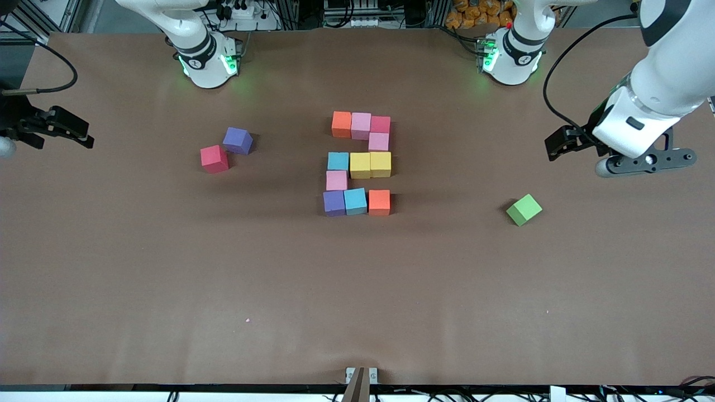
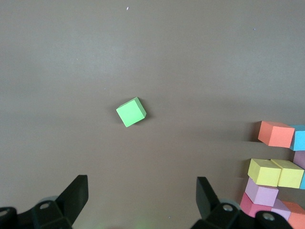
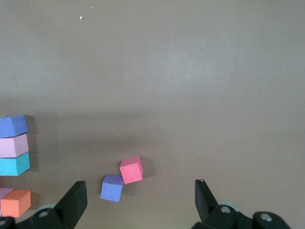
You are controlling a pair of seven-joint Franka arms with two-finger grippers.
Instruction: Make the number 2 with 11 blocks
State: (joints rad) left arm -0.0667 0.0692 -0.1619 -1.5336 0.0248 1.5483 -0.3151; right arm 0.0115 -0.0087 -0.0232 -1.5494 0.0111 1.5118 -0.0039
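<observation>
From the front camera, the brown table (image 1: 167,290) lies broad and mostly bare, with wide room on every side of the number 2 (image 1: 358,163), which sits at mid-table between the two arms' ends. The digit is built of touching cubes, its long axis running from the bases toward the front camera, its top row nearest the bases: an orange cube (image 1: 341,124), a light pink cube (image 1: 361,125) and a deep pink cube (image 1: 380,124). The bottom row, nearest the camera, is a purple cube (image 1: 334,202), a light blue cube (image 1: 355,201) and a second orange cube (image 1: 379,202). Toward the right arm's end, well apart from the digit, a loose red cube (image 1: 214,158) and a loose purple cube (image 1: 238,140) sit corner to corner, both turned askew. A green cube (image 1: 524,209) lies alone toward the left arm's end, also askew. The left gripper (image 1: 570,142) hangs over bare table near that edge, fingers spread wide and holding nothing; the right gripper (image 1: 67,131) hangs likewise at its own edge, spread and empty. In the left wrist view, the green cube (image 2: 131,112) lies on open table ahead of the parted fingers (image 2: 76,193), with part of the digit at the side. In the right wrist view, the red cube (image 3: 131,170) and purple cube (image 3: 112,187) lie between the parted fingers (image 3: 75,200).
</observation>
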